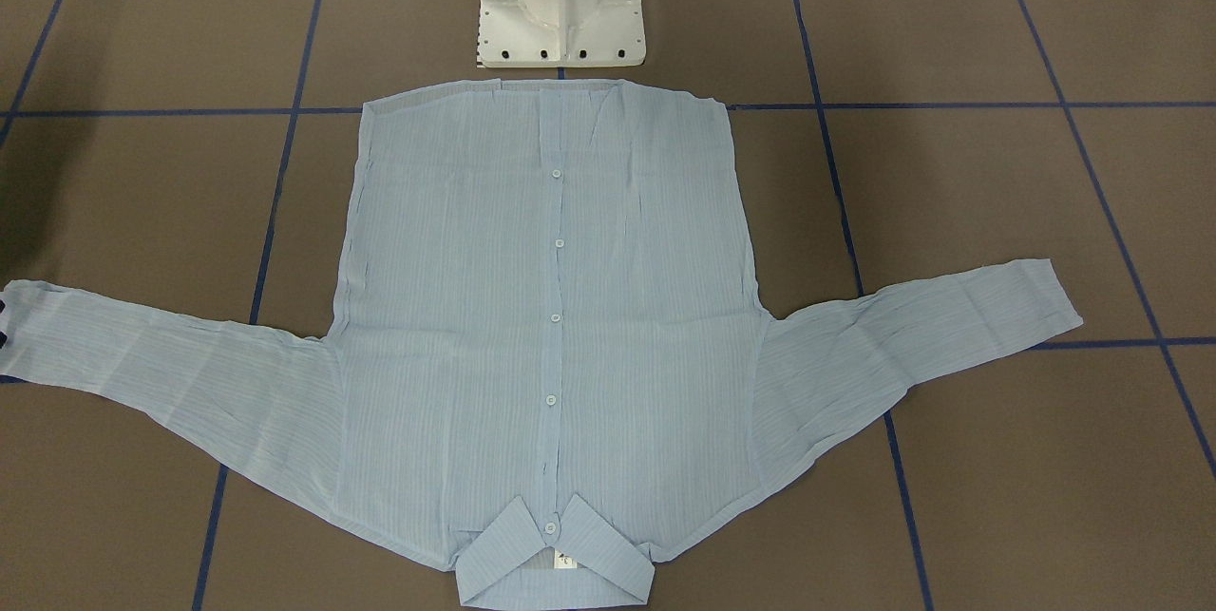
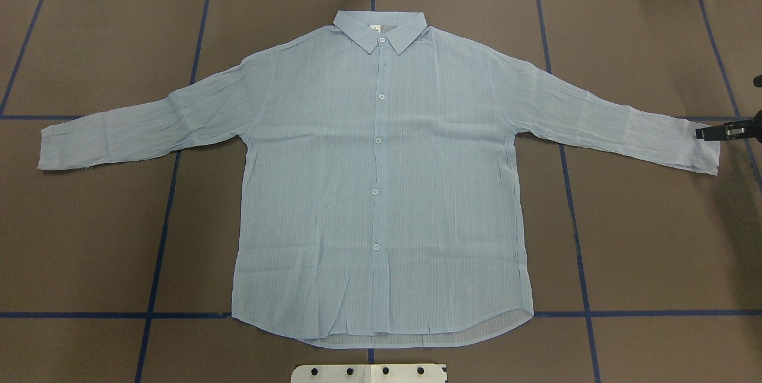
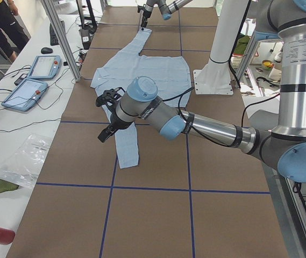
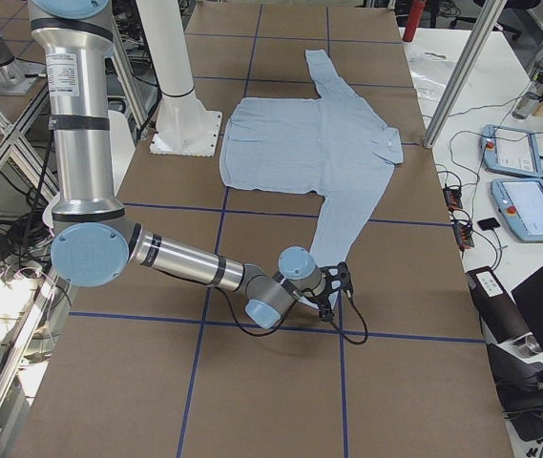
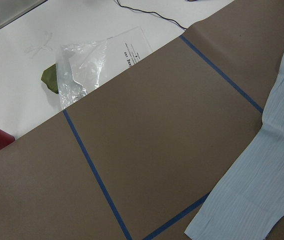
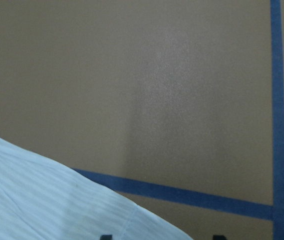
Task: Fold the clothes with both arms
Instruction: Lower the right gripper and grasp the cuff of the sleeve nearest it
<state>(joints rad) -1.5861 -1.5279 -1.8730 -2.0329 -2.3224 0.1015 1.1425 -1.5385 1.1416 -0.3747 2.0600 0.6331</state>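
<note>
the shirt (image 2: 309,192) lies flat and face up on the brown bench (image 2: 89,240), buttoned and spread across the middle. in the overhead view its collar (image 2: 381,28) points to 12 o'clock, away from the white pedestal base (image 1: 560,12). the hem sits at 6 o'clock near that base, and the two sleeves run out toward 9 and 3 o'clock, each slanting a little down. the right tool (image 2: 702,133) is at the 3 o'clock end, low at the cuff (image 2: 696,153) of that sleeve. the right wrist view shows its two fingertips (image 6: 105,236) set well apart with the cloth edge reaching in between them, so its jaws stand spread. the left tool (image 3: 103,121) appears only in the left side view, above the near sleeve (image 3: 126,142); whether it is spread or closed i cannot tell. the left wrist view looks down on that sleeve's end at 4 o'clock, blue tape lines (image 5: 97,170) on the bench, and a clear plastic bag (image 5: 82,65) on a white surface at 11 o'clock.
</note>
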